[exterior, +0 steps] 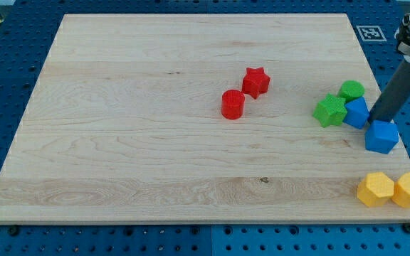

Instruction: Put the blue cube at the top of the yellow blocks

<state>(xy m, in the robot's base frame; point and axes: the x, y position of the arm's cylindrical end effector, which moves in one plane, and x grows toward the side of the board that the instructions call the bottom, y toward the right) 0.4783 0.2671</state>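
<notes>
Nearest the camera, at the view's bottom right, sit two yellow blocks [391, 189] side by side and touching, close to the near edge of the wooden surface [141, 142]. Just above them, with a bare gap between, is the blue cube [381, 136], the thing I have to move. I have no fingers to part or clamp, only a dark rod, and my tip [371, 119] rests at the cube's far left corner, between it and a second blue block [357, 113] whose shape I cannot make out. That block touches a green star [330, 110], and a green round block [351, 90] lies just behind. Well apart, toward the middle, stand a red cylinder [233, 104] and a red star [256, 82]. The cube looks like a small, hard, light plastic piece, so I judge it will slide easily on the smooth wood and will not deform, but it may spin if pushed off-centre. Since I cannot take hold of it, contact belongs on the middle of a flat face, not a corner. It already lies on the far side of the yellow pair, so only a short, gentle nudge toward them seems needed.
</notes>
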